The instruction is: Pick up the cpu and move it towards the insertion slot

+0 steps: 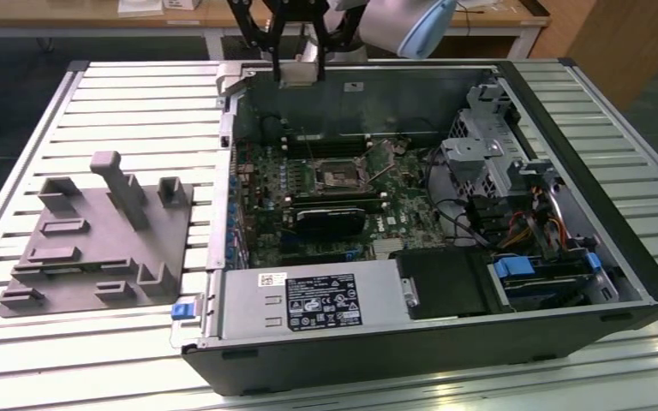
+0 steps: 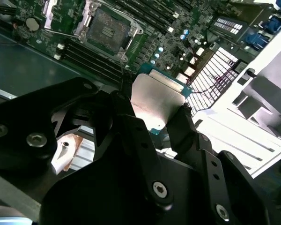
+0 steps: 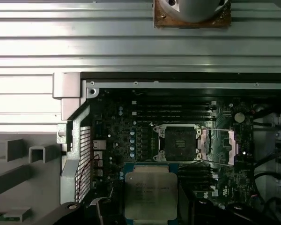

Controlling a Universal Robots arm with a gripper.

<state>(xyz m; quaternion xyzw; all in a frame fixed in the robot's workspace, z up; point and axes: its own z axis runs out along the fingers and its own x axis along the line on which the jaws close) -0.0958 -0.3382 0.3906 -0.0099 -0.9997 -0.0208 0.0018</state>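
Slatted metal table (image 1: 112, 103), silver-grey, ribs running across the exterior view. Two things sit directly on it. An open computer case (image 1: 444, 342), black shell, lying on its side, takes up the exterior view's right and centre. A grey fixture plate (image 1: 89, 248) with raised blocks lies at the exterior view's left, just beside the case, flat on the slats.

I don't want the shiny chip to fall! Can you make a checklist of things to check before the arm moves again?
1. Pincer shut on the cpu: ok.
2. Chip lifted above the motherboard, in both wrist views: ok.
3. Insertion slot open, dark centre bare: ok.
4. Chip already over the slot: not ok, it sits beside it.
5. Chip's corners matched to the slot: cannot tell.
6. Computer case lying open on the table: ok.
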